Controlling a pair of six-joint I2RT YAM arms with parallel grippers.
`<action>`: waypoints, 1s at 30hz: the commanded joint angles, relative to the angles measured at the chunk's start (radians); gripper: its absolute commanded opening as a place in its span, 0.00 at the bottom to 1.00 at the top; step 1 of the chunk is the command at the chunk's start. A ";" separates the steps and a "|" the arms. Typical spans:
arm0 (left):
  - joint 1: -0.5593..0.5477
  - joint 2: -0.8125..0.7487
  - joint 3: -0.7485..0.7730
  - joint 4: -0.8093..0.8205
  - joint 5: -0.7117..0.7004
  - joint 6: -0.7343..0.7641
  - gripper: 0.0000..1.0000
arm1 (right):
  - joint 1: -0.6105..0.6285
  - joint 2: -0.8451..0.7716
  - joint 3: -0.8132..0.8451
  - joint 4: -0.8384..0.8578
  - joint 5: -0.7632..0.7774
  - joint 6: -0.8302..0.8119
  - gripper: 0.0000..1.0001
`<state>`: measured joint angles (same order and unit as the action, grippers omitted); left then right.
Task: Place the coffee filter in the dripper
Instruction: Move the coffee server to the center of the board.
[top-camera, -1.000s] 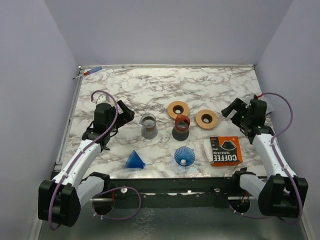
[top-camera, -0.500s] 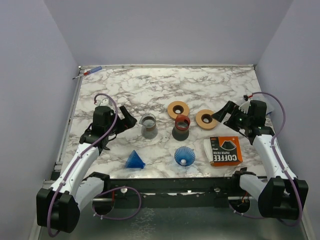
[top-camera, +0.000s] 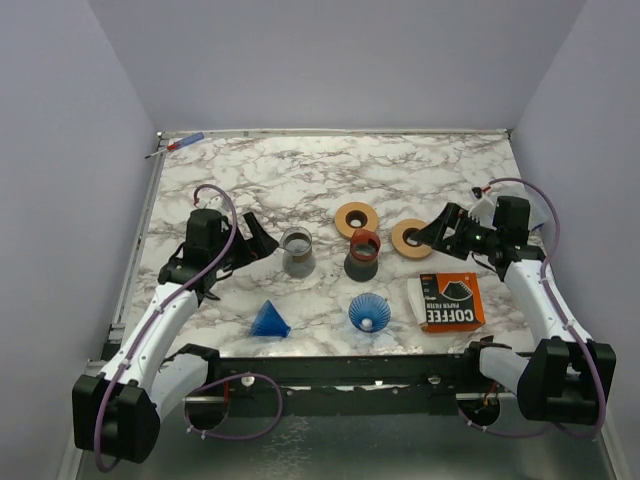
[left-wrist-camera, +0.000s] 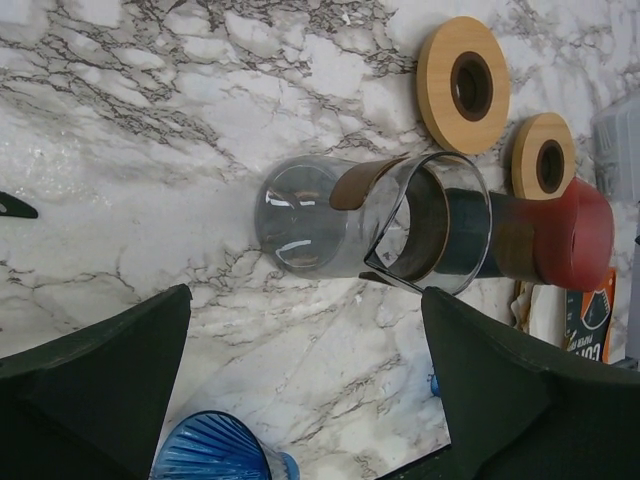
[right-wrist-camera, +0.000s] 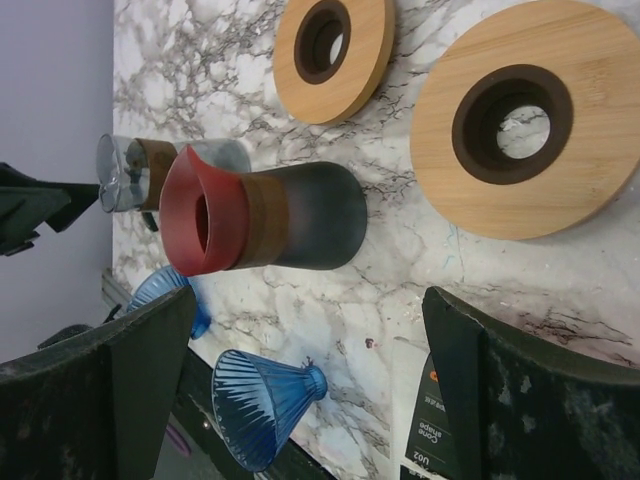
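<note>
- On the near right of the table (top-camera: 230, 180), the coffee filter box (top-camera: 447, 301) is lying flat, its longer side running roughly left to right. No loose filter is showing anywhere, so I am judging the filter to be inside the box.
- The right gripper (top-camera: 436, 232) is hanging just far of the box, fingers pointing left toward a wooden ring (top-camera: 412, 238). Its jaws are standing wide and holding nothing.
- The box is sitting on the near side of that gripper, close beside the right forearm. The right wrist view is catching only a corner of it at the lower edge.
- The blue dripper (top-camera: 368, 312) is sitting just left of the box, by the near edge and apart from it. I cannot tell whether its mouth is facing up.
- A second blue dripper (top-camera: 270, 320) is sitting farther left, nearer the left arm.
- The left gripper (top-camera: 262, 236) is hovering just left of the glass carafe (top-camera: 296, 250), jaws wide and empty. Its wrist view is framing the carafe, not a dripper.
- Judgement: the right arm is nearer to both the box and the closer dripper. The coming move is hinging on that gripper turning from the ring toward the near side and squaring its jaws across the box's shorter side. The box opening is not showing.
</note>
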<state>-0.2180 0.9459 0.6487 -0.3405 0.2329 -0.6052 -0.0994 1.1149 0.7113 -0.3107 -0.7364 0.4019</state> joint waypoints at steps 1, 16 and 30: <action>0.003 0.006 0.050 0.010 0.032 0.006 0.99 | -0.002 0.013 0.024 -0.018 -0.079 -0.032 1.00; -0.067 0.190 0.101 0.086 -0.005 -0.025 0.99 | -0.001 0.082 0.018 -0.008 -0.053 -0.015 1.00; -0.242 0.403 0.288 -0.055 -0.360 0.097 0.99 | -0.001 0.127 0.029 -0.034 0.006 -0.041 1.00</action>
<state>-0.4198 1.2938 0.8631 -0.3023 0.0307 -0.5793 -0.0994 1.2350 0.7155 -0.3168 -0.7647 0.3828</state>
